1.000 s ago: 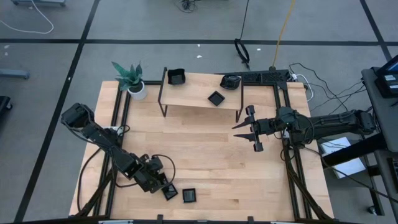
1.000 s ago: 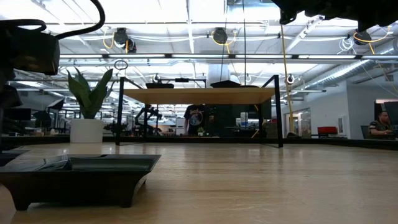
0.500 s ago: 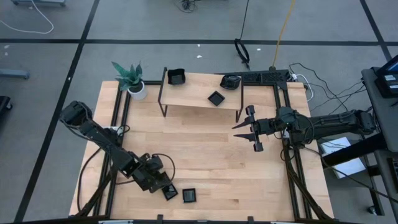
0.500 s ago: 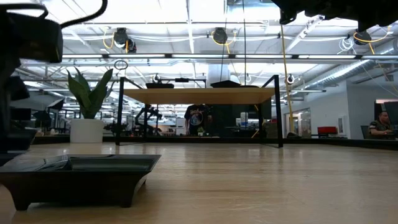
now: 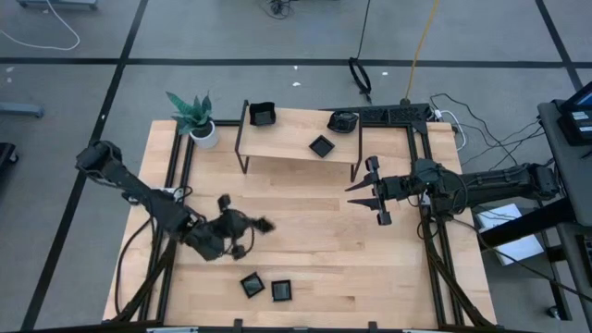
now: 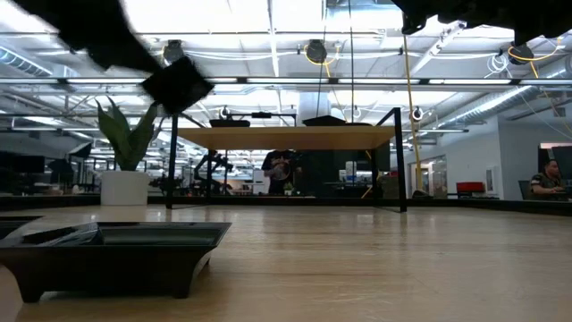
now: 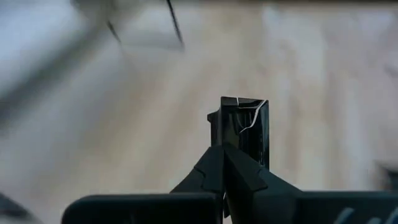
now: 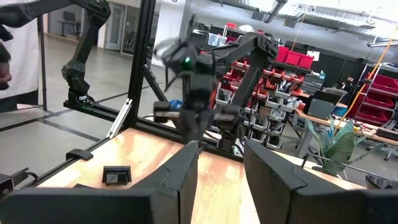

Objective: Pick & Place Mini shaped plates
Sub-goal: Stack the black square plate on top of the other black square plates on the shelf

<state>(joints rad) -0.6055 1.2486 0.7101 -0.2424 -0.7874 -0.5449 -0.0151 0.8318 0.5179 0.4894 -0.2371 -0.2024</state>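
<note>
My left gripper (image 5: 248, 225) is over the table's left-middle, raised, and shut on a small black square plate (image 5: 263, 224), which the low view shows high up as a dark plate (image 6: 179, 84). Two more black plates (image 5: 250, 283) (image 5: 280, 290) lie flat near the near edge; one plate (image 6: 107, 254) fills the low view's foreground. Three other plates (image 5: 262, 114) (image 5: 321, 145) (image 5: 342, 120) sit on the raised shelf (image 5: 287, 139). My right gripper (image 5: 375, 191) hovers open at the table's right side, touching nothing. My left gripper pinches the square plate between its two fingers by the rim nearest to them (image 7: 235, 147). The fingers (image 7: 214, 168) slant down toward the table's right. The plate sticks out past the fingertips, lifted clear of the table and tilted on edge.
A potted green plant (image 5: 194, 116) stands at the far left corner. The black-legged shelf spans the far middle. Cables and a power strip (image 5: 398, 113) lie beyond the far right corner. Bare wood (image 5: 305, 231) stretches between the two arms.
My left gripper has risen from the near edge and swung toward the table's middle, turning to point right, with a plate held in it and lifted clear. The two plates by the near edge stayed in place. My right arm kept still.
</note>
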